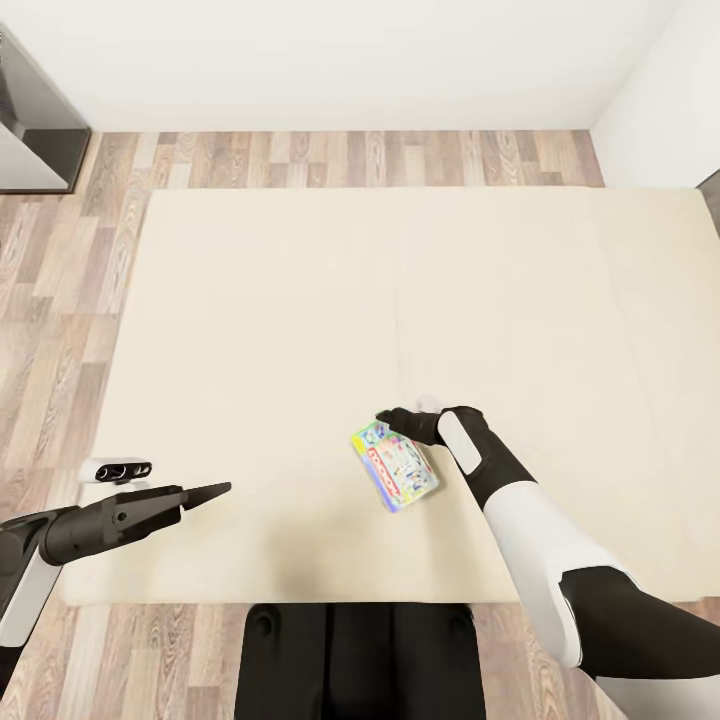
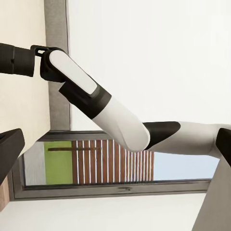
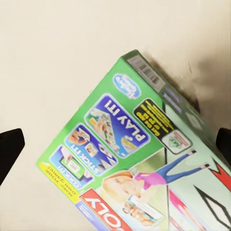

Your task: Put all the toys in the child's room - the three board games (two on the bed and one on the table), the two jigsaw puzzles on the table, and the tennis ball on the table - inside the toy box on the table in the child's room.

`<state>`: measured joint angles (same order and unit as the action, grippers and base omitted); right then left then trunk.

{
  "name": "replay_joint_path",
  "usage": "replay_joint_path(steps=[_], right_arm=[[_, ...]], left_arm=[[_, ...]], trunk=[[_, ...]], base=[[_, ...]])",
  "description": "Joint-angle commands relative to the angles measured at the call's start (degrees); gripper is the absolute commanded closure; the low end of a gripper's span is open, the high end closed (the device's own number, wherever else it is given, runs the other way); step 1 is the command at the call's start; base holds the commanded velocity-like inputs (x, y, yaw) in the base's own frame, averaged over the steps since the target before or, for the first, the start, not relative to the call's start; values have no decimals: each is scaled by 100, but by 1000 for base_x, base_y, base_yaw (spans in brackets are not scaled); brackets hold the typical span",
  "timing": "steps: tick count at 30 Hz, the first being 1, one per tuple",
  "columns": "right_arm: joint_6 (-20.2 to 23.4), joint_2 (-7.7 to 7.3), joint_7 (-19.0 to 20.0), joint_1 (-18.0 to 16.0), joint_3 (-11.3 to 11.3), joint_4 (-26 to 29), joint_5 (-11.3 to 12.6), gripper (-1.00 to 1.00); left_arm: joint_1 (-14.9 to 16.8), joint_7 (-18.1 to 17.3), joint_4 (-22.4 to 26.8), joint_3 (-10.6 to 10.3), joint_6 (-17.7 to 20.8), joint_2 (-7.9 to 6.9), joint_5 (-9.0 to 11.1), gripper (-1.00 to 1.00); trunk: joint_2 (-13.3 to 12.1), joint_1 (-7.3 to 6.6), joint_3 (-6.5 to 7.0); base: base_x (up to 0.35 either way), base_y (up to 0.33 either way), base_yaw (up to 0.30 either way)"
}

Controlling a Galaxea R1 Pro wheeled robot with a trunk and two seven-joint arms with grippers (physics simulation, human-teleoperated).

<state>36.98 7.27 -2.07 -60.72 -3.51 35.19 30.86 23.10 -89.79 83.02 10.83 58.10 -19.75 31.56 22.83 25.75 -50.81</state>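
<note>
One of the board games [image 1: 395,465], a thin printed box with a red banner, lies flat on the cream bed [image 1: 300,300] near its front edge. My right gripper [image 1: 392,420] hovers over the box's far part, open. In the right wrist view the box [image 3: 125,159] lies under the gripper, with a dark fingertip [image 3: 9,149] at each side of it and not touching it. My left gripper [image 1: 210,492] is open and holds nothing, low over the bed's front left part. The toy box, the jigsaw puzzles and the tennis ball are out of view.
Wood floor [image 1: 60,330] runs along the bed's left and far sides, with a white wall [image 1: 350,60] behind. A dark grey and white piece of furniture [image 1: 30,130] stands at the far left. The left wrist view looks across my right forearm [image 2: 106,110] toward a window [image 2: 110,168].
</note>
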Motion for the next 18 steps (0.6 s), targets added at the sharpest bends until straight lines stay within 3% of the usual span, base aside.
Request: replay_joint_path(steps=[1,18], right_arm=[[20,-3,-22,-2,-9,6,25,-100],[28,-10,-22,-2,-9,6,25,-100]], left_arm=[[1,-21,-1,-2,61,-2,-1,-100],[1,-21,-5,-2,61,-2,-1,-100]], trunk=[[9,3,-6],[9,3,-6]], base=[[0,173,0],[0,87,0]])
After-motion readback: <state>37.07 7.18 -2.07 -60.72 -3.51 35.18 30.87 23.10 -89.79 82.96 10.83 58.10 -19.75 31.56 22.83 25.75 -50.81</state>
